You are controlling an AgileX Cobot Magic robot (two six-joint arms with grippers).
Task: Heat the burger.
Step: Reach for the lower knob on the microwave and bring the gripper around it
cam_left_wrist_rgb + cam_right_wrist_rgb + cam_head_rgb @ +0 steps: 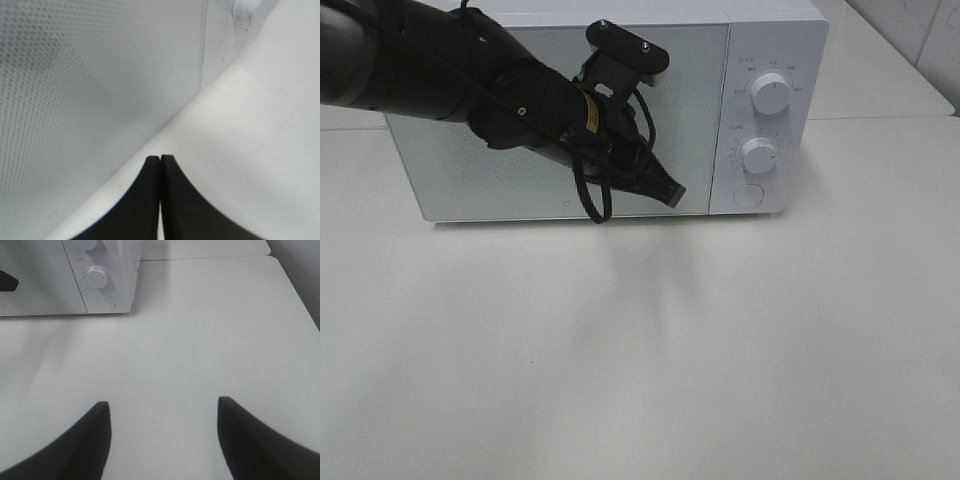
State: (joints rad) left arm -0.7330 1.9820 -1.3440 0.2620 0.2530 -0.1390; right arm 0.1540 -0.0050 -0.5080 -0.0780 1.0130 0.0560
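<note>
- my left gripper (672, 190), jaws pressed together, is hovering near the microwave door (470, 150)'s right edge.
- my right gripper (162, 412) is hanging wide, empty, well apart; burger not showing.

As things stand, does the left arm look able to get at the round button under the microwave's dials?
Probably yes. The left end effector, shut, hovers in front of the lower right corner of the closed door, just beside the round button, with nothing visible between them.
</note>
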